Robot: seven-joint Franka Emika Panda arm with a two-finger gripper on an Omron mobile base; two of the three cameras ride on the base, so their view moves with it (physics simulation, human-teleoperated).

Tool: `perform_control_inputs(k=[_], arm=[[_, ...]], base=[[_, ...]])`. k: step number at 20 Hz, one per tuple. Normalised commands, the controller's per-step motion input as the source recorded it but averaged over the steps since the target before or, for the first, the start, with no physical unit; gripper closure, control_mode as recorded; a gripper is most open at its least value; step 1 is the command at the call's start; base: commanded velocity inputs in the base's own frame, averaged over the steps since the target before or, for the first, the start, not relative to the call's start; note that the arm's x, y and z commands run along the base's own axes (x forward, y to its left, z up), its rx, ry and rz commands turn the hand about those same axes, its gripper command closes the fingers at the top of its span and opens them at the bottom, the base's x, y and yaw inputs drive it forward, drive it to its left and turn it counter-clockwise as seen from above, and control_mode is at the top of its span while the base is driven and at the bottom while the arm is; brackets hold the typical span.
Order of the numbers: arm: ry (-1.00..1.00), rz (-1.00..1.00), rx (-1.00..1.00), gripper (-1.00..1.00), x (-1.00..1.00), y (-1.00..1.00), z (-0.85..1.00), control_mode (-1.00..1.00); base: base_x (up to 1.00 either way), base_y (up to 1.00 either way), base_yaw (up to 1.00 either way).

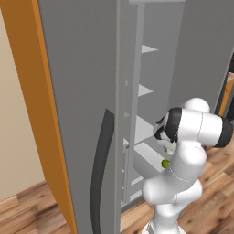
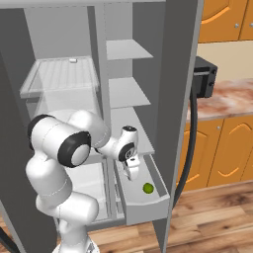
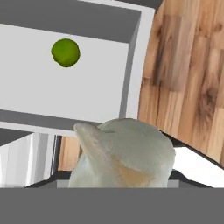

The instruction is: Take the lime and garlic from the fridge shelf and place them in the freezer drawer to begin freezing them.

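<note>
The garlic (image 3: 124, 153), a pale lumpy bulb, fills the bottom of the hand view and hides the fingertips. My gripper (image 2: 132, 172) is shut on it, above the front part of the pulled-out freezer drawer (image 2: 148, 203), by its left side. The lime (image 2: 147, 188) lies on the drawer floor near the front. In the hand view the lime (image 3: 65, 52) rests on the pale drawer floor (image 3: 87, 92), apart from the garlic. From the left base view the lime (image 1: 165, 163) peeks out beside my arm. The ribbed fridge shelf (image 2: 62, 74) with its white tab is bare, high on the left.
The fridge's open right door (image 2: 180, 74) with a dark curved handle (image 2: 192, 128) stands close beside the drawer. The left door (image 1: 77, 114) blocks much of the left base view. Plain shelves (image 2: 126, 91) sit above the drawer. Orange cabinets (image 2: 222, 143) and wooden floor (image 2: 212, 217) lie to the right.
</note>
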Motion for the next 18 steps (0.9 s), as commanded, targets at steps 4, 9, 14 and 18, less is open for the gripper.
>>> perform_control_inputs(k=[4, 9, 14, 18], arm=[[0.0, 0.04, 0.09, 1.0, 0.22, -0.06, -0.16, -1.0], [-0.02, 0.0, 0.0, 1.0, 0.32, -0.12, -0.22, -1.0], [-0.01, 0.0, 0.0, 1.0, 0.27, -0.02, -0.28, -1.0], [-0.04, 0.0, -0.03, 1.0, 0.37, 0.0, -0.33, -1.0]], base=[[0.0, 0.0, 0.0], [0.0, 0.0, 0.0], [0.0, 0.0, 0.0], [0.0, 0.0, 0.0]])
